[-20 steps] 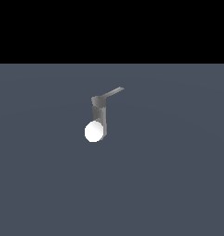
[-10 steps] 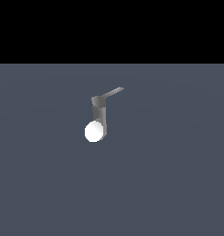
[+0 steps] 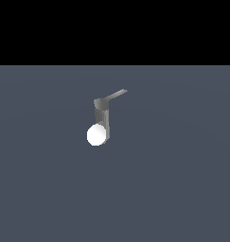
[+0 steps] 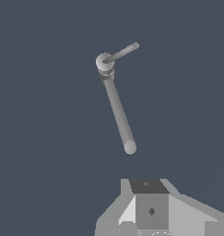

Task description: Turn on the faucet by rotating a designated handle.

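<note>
In the exterior view the faucet (image 3: 101, 116) is a small grey upright column on the dark floor, with the white round end of its long tube in front of its lower part. The handle (image 3: 115, 96) is a thin grey bar that sticks out from the column's top toward the exterior view's right. The wrist view shows the faucet's round top (image 4: 104, 62), the handle (image 4: 121, 52) and a long grey tube (image 4: 119, 113) running from the top. My gripper (image 4: 148, 186) shows only as grey blocks at the picture's edge, apart from the faucet and holding nothing. It is not in the exterior view.
The faucet stands alone on a flat dark grey-blue floor (image 3: 182, 189). A black band fills the background above the floor in the exterior view.
</note>
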You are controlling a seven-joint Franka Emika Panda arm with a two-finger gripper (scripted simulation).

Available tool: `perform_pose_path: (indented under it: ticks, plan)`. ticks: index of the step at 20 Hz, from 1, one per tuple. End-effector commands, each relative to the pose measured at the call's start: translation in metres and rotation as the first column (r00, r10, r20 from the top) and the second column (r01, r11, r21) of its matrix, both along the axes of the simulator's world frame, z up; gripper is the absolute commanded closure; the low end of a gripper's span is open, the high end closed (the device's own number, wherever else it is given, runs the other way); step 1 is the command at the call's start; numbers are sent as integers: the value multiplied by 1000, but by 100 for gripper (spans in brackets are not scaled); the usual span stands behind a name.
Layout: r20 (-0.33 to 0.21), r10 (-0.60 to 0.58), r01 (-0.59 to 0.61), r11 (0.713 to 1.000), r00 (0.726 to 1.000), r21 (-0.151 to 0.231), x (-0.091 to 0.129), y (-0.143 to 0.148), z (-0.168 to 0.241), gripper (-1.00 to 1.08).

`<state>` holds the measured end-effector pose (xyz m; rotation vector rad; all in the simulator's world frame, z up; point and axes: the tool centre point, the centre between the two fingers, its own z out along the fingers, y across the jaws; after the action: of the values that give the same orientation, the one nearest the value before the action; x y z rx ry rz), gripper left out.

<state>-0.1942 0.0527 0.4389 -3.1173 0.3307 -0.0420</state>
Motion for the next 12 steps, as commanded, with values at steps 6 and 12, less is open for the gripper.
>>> perform_pose_path:
  ticks: [6,12]
  plan:
    - [-4,-182,182,983,983,4,41,12,-38,108]
    - [-8,-323,323,946,946,7,76,16,-67,108]
